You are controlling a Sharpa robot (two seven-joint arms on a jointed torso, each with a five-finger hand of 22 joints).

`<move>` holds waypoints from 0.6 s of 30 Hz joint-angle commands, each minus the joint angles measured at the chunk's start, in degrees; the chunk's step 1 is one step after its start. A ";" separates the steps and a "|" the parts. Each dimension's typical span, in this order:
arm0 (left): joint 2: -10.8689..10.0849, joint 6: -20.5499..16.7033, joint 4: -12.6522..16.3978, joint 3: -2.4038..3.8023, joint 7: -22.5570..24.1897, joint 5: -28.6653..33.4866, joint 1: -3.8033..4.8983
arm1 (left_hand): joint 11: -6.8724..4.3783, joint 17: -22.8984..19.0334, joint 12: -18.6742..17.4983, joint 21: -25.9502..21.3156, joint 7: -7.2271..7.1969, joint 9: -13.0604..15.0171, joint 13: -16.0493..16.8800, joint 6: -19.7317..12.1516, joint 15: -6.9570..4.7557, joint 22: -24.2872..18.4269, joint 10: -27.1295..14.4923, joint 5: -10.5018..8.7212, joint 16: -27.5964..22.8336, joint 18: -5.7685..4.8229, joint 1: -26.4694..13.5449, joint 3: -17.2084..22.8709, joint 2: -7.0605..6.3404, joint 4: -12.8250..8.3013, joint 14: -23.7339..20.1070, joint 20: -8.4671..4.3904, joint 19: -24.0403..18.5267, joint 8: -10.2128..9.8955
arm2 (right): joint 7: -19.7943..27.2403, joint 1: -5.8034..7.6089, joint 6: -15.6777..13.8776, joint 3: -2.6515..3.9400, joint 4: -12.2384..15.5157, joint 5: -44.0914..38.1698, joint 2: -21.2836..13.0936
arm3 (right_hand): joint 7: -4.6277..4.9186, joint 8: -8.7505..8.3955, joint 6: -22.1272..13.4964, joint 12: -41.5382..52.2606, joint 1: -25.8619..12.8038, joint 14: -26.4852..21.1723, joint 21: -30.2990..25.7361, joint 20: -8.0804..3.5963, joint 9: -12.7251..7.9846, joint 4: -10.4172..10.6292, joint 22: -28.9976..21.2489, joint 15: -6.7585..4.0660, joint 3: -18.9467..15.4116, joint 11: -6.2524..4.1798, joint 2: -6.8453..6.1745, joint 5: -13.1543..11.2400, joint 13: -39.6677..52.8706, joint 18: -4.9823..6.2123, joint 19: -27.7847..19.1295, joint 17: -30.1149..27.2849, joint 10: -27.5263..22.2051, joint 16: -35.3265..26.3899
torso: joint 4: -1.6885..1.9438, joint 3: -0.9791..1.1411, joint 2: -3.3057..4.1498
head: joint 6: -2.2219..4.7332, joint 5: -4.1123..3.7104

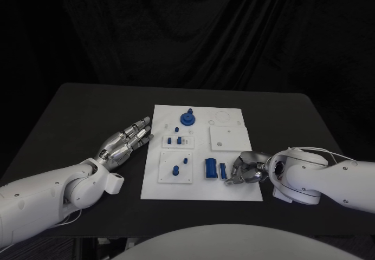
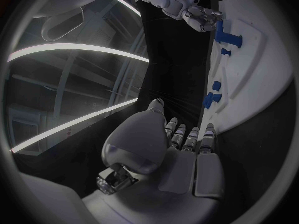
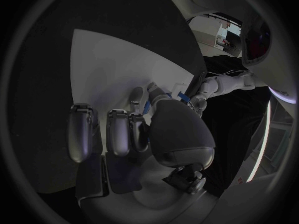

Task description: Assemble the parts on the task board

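Note:
The white task board point(image 1: 234, 189) lies mid-table, also seen as the board point(image 2: 249, 79) and the board point(image 3: 106, 69). On it stand a tall blue knob point(image 1: 187, 117), several small blue pegs point(image 1: 179, 141) and a large blue block point(image 1: 211, 167). My right hand point(image 1: 246, 169) hovers over the board's near right corner, its thumb and a finger near a thin blue part point(image 1: 222, 171) that stands on the board. My left hand point(image 1: 129, 140) hovers beside the board's left edge with its fingers point(image 2: 187, 134) straight and nothing in them.
The black table point(image 1: 86, 114) runs wide around the board. A raised white square plate point(image 1: 230, 138) and a round recess point(image 1: 224, 116) sit on the board's far right. My right hand point(image 2: 198, 16) also appears past the blue parts point(image 2: 212, 97).

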 commanded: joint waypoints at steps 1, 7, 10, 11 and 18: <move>0.05 0.56 0.13 0.05 2.32 0.21 -0.08 | -0.07 -0.05 0.38 0.38 0.50 0.08 0.04 0.10 0.44 -0.07 -0.10 0.37 -0.21 0.06 0.62 0.14 -0.06 -0.41 -0.02 0.38 -0.12 0.16 | 1.42 -0.17 -0.18 -0.09 0.51 0.31 -0.55 | 0.05 0.56 -0.37 0.16 0.41 3.96 -0.25 -0.35 0.29 -0.20 11.91 -0.24 -0.34 -0.42 -0.30 -0.56 15.09 1.04 1.83 3.76 5.96 0.23 | 0.05 0.00 0.07 | 0.00 0.09; -0.13 0.08 0.28 0.05 2.63 0.21 -0.10 | -0.08 -0.05 0.39 0.37 0.50 0.09 0.05 0.17 0.43 -0.09 -0.09 0.40 -0.21 0.06 0.65 0.16 -0.07 -0.45 -0.02 0.37 -0.13 0.16 | 4.28 -0.14 -3.04 -0.06 1.54 0.24 -1.87 | -0.01 1.99 -0.45 0.16 -1.44 4.00 -0.18 -0.32 1.11 1.54 11.95 -0.24 -1.95 -0.44 -0.76 -1.63 15.09 1.02 1.89 4.00 5.96 0.32 | -0.01 -0.02 0.04 | 0.00 0.32; -0.23 -0.41 0.49 0.05 2.90 0.21 -0.10 | -0.22 -0.05 0.50 0.29 0.58 0.13 0.08 0.46 0.30 -0.26 0.00 0.48 -0.21 0.06 0.71 0.15 -0.16 -0.60 -0.02 0.27 -0.24 0.22 | 6.70 -0.09 -5.59 -0.03 2.24 0.86 -2.76 | -0.13 2.49 -0.28 0.16 -1.96 4.04 -0.03 -0.36 1.39 2.19 12.00 -0.29 -2.31 -0.54 -0.79 -1.67 15.09 0.98 1.96 4.19 5.96 0.40 | -0.03 0.00 0.01 | 0.00 0.34; -0.29 -0.84 0.70 0.05 3.10 0.22 -0.10 | -0.29 -0.05 0.56 0.25 0.60 0.15 0.09 0.61 0.19 -0.35 0.04 0.49 -0.21 0.06 0.65 0.11 -0.19 -0.59 -0.02 0.17 -0.30 0.25 | 8.78 0.00 -7.62 -0.02 2.56 1.75 -3.19 | -0.28 2.98 -0.19 0.16 -2.45 4.10 0.17 -0.43 1.68 2.99 12.07 -0.39 -2.57 -0.66 -0.63 -1.66 15.09 0.93 2.05 4.48 5.96 0.52 | -0.06 0.03 -0.02 | 0.00 0.34; -1.08 -3.90 2.75 0.09 5.04 -0.39 -0.03 | -0.71 -0.05 1.31 -0.06 1.11 0.30 0.23 2.27 -1.21 -0.97 0.62 0.17 -0.21 0.22 -0.15 -0.70 -0.35 0.81 -0.02 -0.98 -0.80 0.48 | 21.51 2.05 -19.18 0.00 2.31 8.65 -3.89 | -0.91 4.10 -0.79 0.16 1.21 3.69 -0.29 -0.92 2.33 2.97 11.91 -0.91 -1.21 -1.21 1.31 1.85 15.09 1.07 1.80 2.63 5.96 -0.19 | -0.14 0.19 -0.51 | 0.00 0.90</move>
